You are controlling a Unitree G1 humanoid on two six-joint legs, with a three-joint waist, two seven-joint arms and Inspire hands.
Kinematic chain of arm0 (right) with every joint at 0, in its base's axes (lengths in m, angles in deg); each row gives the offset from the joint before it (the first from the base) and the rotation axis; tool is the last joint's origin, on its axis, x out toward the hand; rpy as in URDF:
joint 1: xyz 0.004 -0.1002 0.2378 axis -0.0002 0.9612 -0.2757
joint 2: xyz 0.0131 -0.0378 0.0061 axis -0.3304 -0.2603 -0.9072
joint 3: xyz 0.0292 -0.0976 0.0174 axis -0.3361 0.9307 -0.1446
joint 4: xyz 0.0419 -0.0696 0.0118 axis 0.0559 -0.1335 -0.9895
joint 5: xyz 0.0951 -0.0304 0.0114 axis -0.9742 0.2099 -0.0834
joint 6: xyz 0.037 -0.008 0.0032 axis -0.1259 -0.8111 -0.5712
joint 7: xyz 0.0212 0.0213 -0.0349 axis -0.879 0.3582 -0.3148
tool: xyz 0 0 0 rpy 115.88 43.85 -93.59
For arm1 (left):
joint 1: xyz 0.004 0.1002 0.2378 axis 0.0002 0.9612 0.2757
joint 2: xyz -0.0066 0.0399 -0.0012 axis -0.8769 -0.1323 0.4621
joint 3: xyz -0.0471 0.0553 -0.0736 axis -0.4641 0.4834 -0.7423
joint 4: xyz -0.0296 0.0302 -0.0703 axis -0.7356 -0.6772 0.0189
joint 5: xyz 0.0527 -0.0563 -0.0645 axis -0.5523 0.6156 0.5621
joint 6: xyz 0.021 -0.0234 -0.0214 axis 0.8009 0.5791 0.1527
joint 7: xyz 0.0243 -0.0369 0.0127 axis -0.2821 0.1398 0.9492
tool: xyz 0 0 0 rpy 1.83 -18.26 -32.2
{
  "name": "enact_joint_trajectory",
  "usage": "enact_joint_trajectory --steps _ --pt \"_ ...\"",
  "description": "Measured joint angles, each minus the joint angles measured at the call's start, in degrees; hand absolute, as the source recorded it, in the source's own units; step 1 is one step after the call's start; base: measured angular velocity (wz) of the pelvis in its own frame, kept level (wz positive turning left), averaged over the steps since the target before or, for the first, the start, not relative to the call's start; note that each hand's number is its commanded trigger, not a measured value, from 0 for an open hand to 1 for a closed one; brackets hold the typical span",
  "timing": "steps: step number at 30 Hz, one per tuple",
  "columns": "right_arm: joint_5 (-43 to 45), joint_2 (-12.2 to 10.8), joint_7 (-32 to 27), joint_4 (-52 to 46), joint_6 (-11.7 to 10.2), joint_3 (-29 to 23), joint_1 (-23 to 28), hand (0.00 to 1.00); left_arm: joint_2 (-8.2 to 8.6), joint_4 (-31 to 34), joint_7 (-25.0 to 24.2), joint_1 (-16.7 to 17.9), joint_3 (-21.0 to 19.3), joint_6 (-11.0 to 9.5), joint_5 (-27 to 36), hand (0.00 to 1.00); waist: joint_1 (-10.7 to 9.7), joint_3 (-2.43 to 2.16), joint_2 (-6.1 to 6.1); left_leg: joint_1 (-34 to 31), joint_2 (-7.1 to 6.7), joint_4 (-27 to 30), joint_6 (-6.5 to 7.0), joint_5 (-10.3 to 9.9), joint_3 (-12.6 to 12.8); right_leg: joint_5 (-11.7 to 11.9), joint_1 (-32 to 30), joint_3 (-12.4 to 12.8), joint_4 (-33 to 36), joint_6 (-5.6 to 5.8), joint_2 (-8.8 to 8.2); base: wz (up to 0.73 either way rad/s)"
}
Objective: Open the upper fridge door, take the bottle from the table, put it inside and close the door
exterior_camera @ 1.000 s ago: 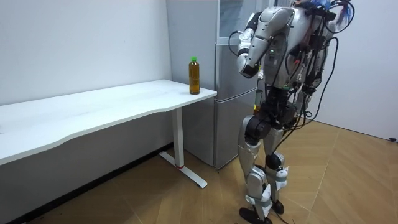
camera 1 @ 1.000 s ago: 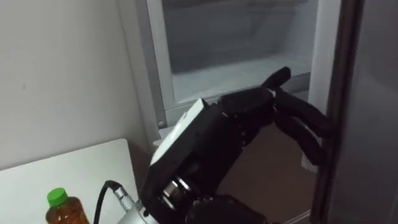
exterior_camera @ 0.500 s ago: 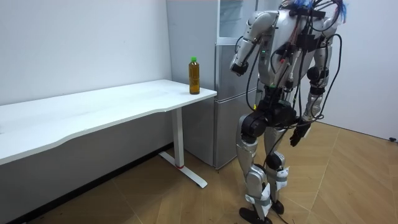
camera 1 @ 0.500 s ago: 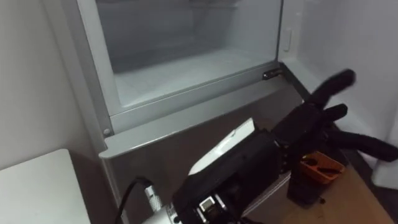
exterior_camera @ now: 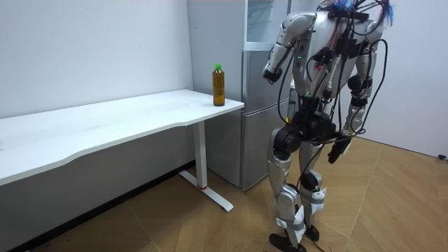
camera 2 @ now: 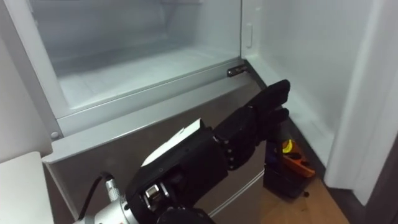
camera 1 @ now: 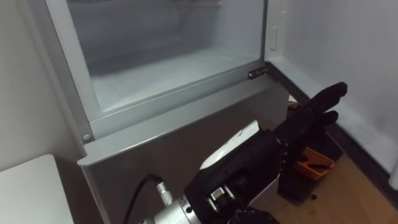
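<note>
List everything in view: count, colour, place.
bottle: 1, amber with a green cap, upright on the table corner nearest the fridge
table: 1, white, along the wall beside the fridge
fridge: 1, grey, upper compartment open, white inside
object on the floor: 1, orange and black, by the fridge's base; a tray on a box
left hand: 1, black, open, raised before the fridge's lower front
right hand: 1, dark, hanging at the robot's side

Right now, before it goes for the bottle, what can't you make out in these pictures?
1. Upper fridge: its top is cut off by the eye views' upper edge.
2. Orange and black object on the floor: partly hidden behind the left hand, so I cannot see all that is in the tray.
3. Bottle on the table: label too small in the room view.
</note>
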Motion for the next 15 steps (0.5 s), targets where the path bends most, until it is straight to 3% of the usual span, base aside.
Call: enact_joint_trajectory --steps 15 --pt "-0.2 0.4 1.1 0.0 0.1 -0.1 -0.9 0.00 -0.24 0.0 -0.2 0.0 0.0 0.0 0.0 0.00 0.2 -0.06 0.21 -0.1 0.34 -0.1 -0.35 0.2 1.2 0.3 -0.9 1.3 0.2 -0.43 0.53 -0.05"
